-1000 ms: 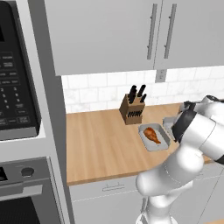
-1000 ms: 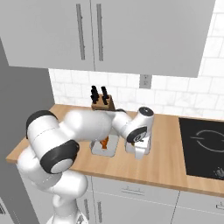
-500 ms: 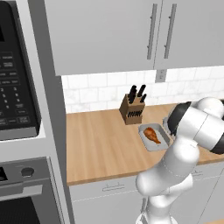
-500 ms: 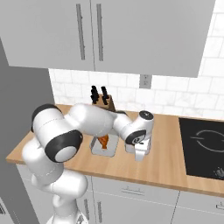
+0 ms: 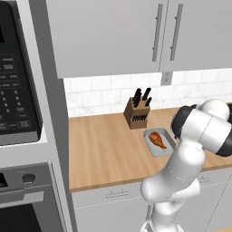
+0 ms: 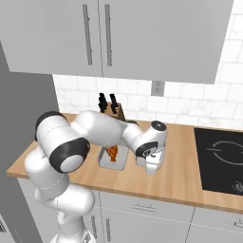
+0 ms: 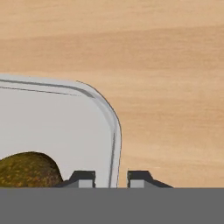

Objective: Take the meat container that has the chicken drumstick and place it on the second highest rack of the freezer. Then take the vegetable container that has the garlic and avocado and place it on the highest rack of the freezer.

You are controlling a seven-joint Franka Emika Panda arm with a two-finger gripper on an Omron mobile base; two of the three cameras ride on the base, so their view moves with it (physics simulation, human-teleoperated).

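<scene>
Vegetable container point(image 7: 52, 131) rim now between the narrowed gripper point(image 7: 111, 178) fingertips.

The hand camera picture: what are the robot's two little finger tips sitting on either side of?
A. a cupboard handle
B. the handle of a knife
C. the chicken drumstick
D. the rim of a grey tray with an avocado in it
D: in the hand view the two finger tips sit on either side of the rim of the grey tray, and the brown-green avocado lies inside it on the wooden counter.
</scene>
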